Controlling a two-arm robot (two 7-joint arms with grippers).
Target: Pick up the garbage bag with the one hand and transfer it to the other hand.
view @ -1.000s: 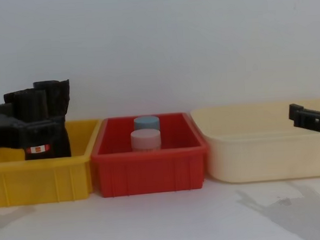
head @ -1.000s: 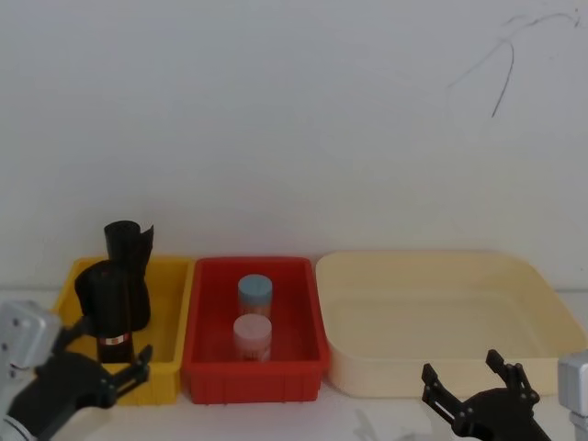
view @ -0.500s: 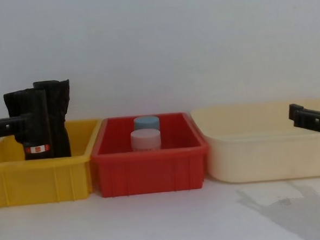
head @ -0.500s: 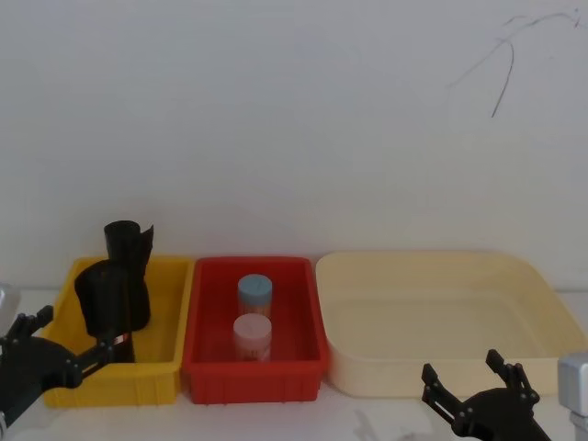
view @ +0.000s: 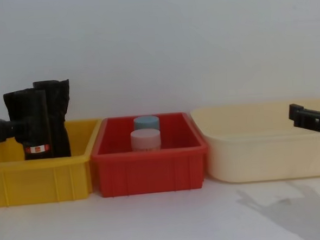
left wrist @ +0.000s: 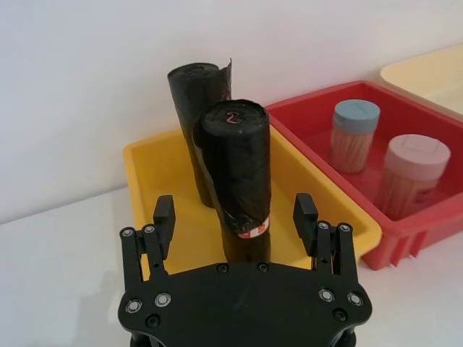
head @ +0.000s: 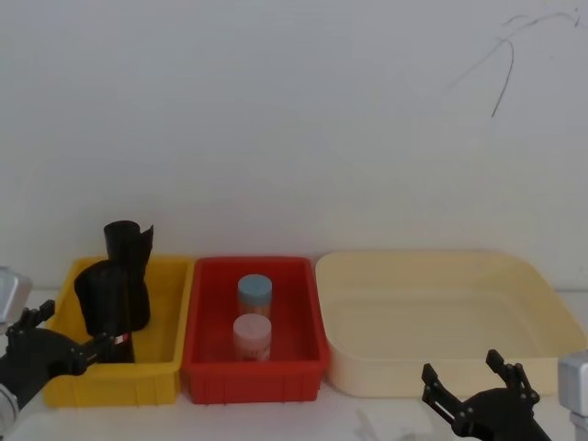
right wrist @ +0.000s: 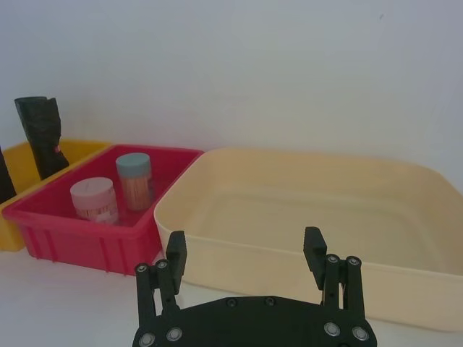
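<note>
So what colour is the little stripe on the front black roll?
Red and white band, clearest in left wrist view.

White surface [view: 155, 223] across bottom of frame. Sitting directly on it, in a row just beside one another: yellow bin [view: 39, 184] at left, red bin [view: 150, 177] centre, wide cream tub [view: 271, 159] right.

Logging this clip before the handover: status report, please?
Left gripper open, jaws facing the garbage bag, not holding. Right gripper open, low before the cream bin. Bag upright in yellow bin, unlabelled roll close behind.
</note>
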